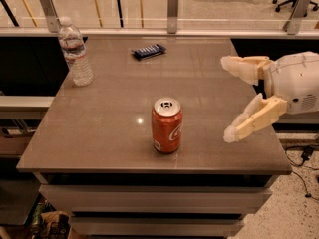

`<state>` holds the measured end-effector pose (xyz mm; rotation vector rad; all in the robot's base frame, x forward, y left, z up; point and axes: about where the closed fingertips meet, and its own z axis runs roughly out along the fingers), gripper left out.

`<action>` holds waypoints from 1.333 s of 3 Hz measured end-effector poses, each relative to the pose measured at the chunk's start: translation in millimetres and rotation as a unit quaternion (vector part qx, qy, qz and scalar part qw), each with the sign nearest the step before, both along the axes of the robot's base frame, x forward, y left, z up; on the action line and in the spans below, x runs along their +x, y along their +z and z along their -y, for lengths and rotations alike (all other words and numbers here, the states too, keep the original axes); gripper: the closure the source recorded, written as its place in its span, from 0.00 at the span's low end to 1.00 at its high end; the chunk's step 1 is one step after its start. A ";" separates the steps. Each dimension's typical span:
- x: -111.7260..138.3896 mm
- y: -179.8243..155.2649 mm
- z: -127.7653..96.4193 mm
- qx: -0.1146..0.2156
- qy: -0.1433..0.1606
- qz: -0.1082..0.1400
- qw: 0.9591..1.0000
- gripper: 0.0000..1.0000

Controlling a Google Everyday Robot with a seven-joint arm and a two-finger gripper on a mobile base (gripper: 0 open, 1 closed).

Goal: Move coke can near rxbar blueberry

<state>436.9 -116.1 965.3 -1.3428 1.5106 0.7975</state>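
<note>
Water bottle (75,54) stands upright at the desk's (109,113) far left corner. Near the far edge lies the rxbar blueberry (148,51); the coke can (167,126) stands front-centre, well apart from it. At the right edge hovers the end effector (227,98), released, fingers spread wide.

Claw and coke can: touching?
Apart. The camera view shows bare tabletop between the open claw, at the right, and the coke can.

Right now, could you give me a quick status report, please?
Gripper open, right of can, not touching. Can upright, centre-front. Bar far side; nothing between them.
</note>
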 end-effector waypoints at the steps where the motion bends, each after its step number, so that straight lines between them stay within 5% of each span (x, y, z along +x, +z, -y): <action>1: 3.1 -19.9 -7.3 0.017 0.000 -0.017 1.000 0.00; 4: -2.9 -60.1 -53.4 0.090 0.023 -0.022 0.995 0.00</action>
